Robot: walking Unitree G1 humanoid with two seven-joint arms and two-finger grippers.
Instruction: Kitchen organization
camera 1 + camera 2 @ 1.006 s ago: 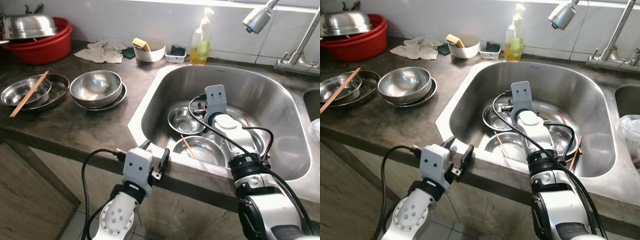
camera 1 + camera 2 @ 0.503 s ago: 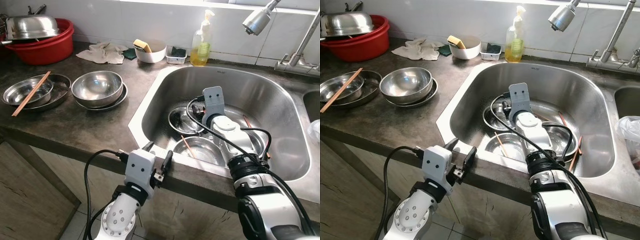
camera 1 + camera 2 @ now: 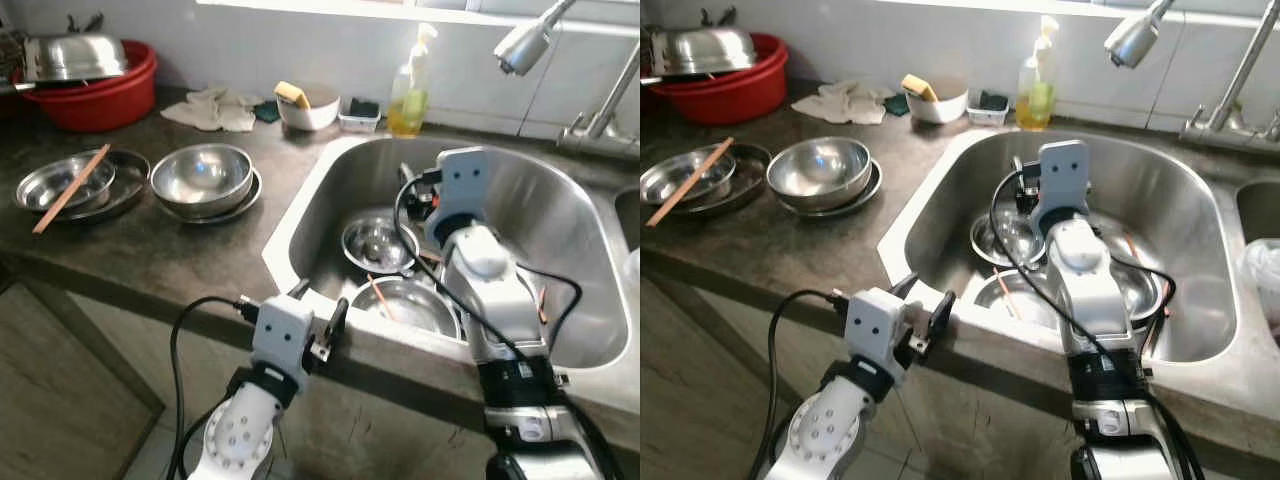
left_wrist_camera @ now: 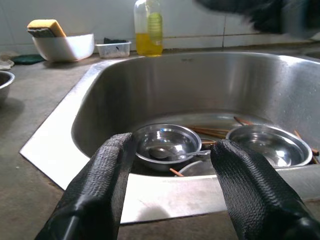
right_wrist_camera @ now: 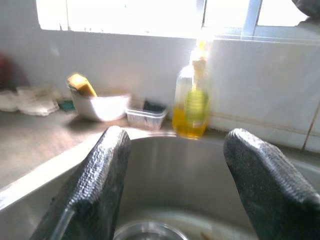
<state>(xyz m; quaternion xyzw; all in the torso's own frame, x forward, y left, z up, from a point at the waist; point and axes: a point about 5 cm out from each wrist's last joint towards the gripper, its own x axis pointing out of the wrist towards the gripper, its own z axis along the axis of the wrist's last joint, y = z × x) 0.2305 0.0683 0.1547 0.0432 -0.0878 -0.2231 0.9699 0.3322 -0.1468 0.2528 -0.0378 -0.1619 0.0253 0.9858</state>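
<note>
Right claw [image 5: 172,185] gapes empty above sink [image 3: 560,215] holding steel bowls [image 3: 378,242].

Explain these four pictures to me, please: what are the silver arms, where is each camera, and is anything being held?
A humanoid robot stands at a kitchen counter. Two pictures come from cameras in its head, looking down; the other two come from cameras on its wrists, looking along each pair of black fingers. The left gripper hovers at the counter's front edge, open and empty. The right gripper is raised over the stainless steel sink, also open and empty. In the sink lie small steel bowls and chopsticks. On the dark counter sit a large steel bowl, a red plastic basin and a yellow soap bottle.
</note>
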